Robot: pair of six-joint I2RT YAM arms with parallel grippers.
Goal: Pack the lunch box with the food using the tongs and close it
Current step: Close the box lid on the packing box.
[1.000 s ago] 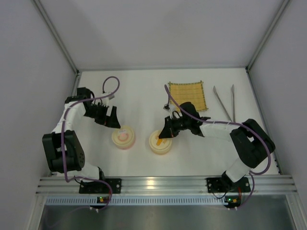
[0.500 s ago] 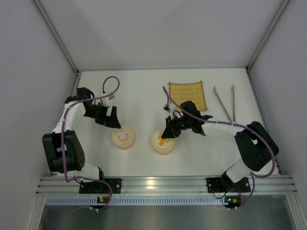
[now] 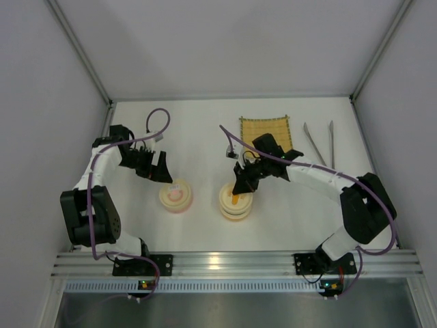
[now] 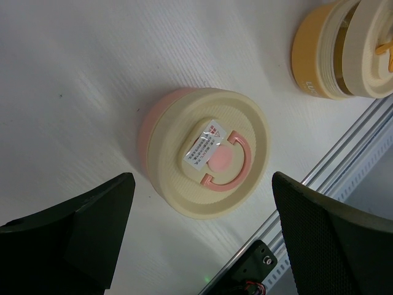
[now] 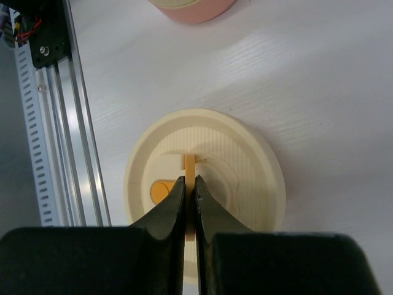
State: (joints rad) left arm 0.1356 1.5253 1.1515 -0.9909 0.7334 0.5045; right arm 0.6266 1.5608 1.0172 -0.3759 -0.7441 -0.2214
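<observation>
Right jaws pinch the thin handle (image 5: 190, 165) of a cream lid (image 5: 245, 172), a light, stiff piece best held by that tab. A second ago it sat lower; now it rides above its orange box (image 4: 313, 67). Left jaws spread wide over the pink box (image 4: 206, 160), while slim, likely slippery tongs (image 3: 318, 145) lie far right of both; no food shows.

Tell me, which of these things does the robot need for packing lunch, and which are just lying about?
Part of the job: orange box; its cream lid, pinched by the handle in the right gripper; pink lidded box; silver tongs, untouched. No food shows.

Lying about, it seems: yellow woven mat.
</observation>
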